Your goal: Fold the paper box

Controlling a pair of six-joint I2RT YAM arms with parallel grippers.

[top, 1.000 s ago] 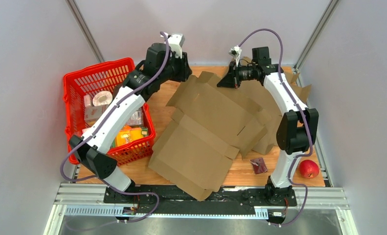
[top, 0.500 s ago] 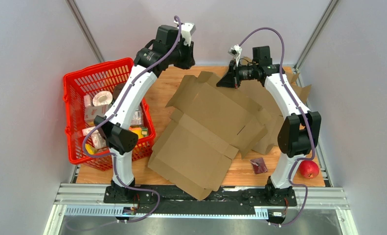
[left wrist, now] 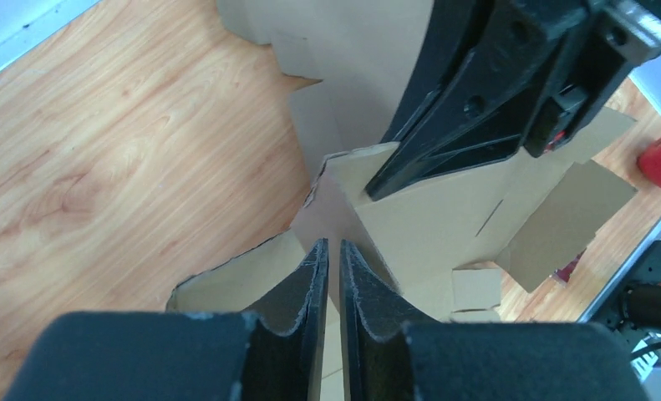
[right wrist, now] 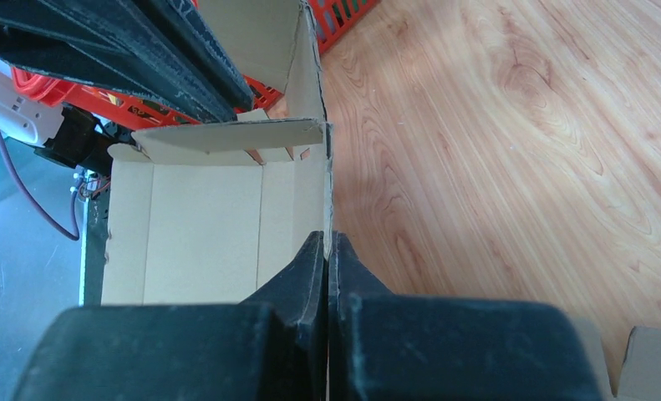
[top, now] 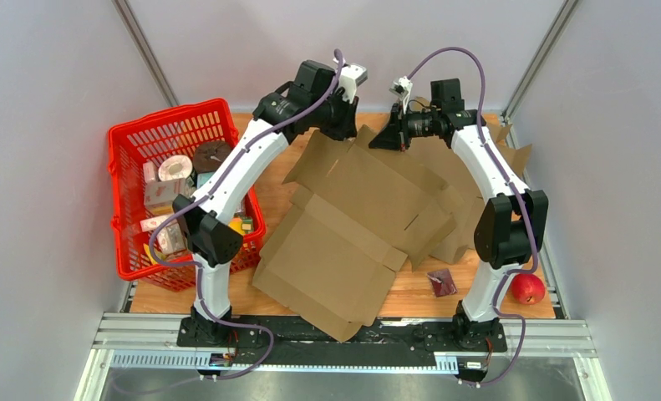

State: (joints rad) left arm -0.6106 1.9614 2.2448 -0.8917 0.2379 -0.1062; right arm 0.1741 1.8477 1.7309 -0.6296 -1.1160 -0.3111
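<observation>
The brown paper box [top: 352, 217] lies unfolded across the wooden table, with its far flaps raised. My right gripper [top: 383, 138] is shut on the thin edge of a raised flap at the far end; the right wrist view shows the flap edge pinched between the jaws [right wrist: 327, 242] and the box's inner panel [right wrist: 201, 217] to its left. My left gripper [top: 349, 127] hovers just left of the right one, above the same far flaps. In the left wrist view its jaws [left wrist: 333, 251] stand nearly closed and hold nothing, with the box [left wrist: 427, 225] below and the right gripper [left wrist: 494, 92] close ahead.
A red basket [top: 134, 142] with several groceries stands at the left. More flat cardboard [top: 477, 159] lies at the back right. A red apple [top: 527, 287] and a small dark packet [top: 441, 281] lie at the front right.
My left arm has swung right, from above the table's far edge to the box's far flaps beside the right gripper. The right arm and the box have stayed put.
</observation>
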